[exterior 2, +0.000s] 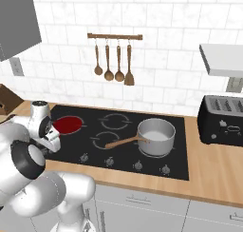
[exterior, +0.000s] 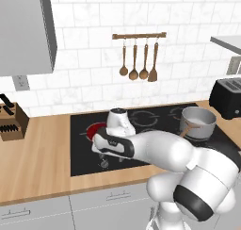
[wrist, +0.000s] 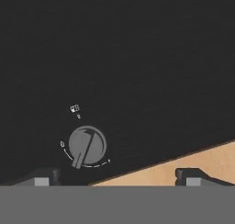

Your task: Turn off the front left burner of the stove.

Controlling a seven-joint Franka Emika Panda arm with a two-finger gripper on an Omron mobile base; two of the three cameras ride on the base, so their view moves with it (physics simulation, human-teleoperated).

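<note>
The stove [exterior: 84,154] is a flat black glass cooktop set into a wooden counter. Its front left burner [exterior 2: 68,125] glows red, and my hand partly covers the burner [exterior: 96,128] in the left base view. My arm reaches down over the stove's front left edge. In the hand view a round grey knob [wrist: 87,145] sits on the black glass [wrist: 137,58], its pointer aimed down-left between small white marks. My gripper [wrist: 119,178] is open, its dark fingertips [wrist: 43,177] wide apart, with the knob just ahead and nearer the left tip, untouched.
A steel pot [exterior 2: 155,136] with a wooden handle stands on the stove's right side. More knobs [exterior 2: 138,165] line the front edge. A black toaster [exterior 2: 223,119] sits to the right, a knife block [exterior: 12,120] to the left, and wooden spoons [exterior: 139,59] hang on the wall.
</note>
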